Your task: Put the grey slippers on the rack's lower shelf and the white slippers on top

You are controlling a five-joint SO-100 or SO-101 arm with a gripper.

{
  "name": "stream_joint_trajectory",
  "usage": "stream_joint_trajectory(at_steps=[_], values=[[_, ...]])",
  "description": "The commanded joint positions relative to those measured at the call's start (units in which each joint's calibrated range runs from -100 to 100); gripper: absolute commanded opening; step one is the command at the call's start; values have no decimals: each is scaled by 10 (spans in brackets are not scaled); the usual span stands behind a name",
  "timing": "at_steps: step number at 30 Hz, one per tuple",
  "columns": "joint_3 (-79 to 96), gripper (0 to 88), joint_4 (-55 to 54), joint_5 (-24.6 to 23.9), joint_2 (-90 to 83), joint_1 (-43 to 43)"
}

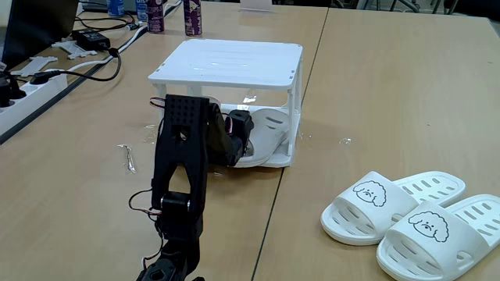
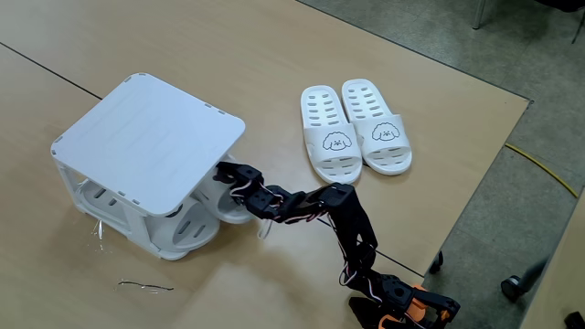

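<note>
The grey slippers (image 1: 262,136) are seen under the rack (image 1: 226,62) at frame centre, the gripper (image 2: 224,174) reaching in, its opening hidden, while the white slippers (image 2: 355,128) are left on the table at lower right.

No words, brand names or numbers can be read in either fixed view. The only markings are line-drawn dog faces on the straps of the white slippers (image 1: 402,218), which carry no lettering. The bottles (image 1: 173,16) at the far table edge are too blurred to read.
</note>
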Motion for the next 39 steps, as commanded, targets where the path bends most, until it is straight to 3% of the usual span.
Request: stream_joint_trajectory(at_steps=[1, 10, 16, 18, 22, 26, 33, 39], values=[[-159, 7, 55, 4, 23, -13], [-408, 7, 128, 4, 172, -29], [-421, 13, 128, 4, 186, -30], [-423, 81, 126, 4, 185, -30], [-427, 328, 126, 4, 185, -31], [-414, 343, 128, 4, 173, -24], [-204, 340, 125, 4, 23, -24], [-137, 337, 122, 4, -31, -23]])
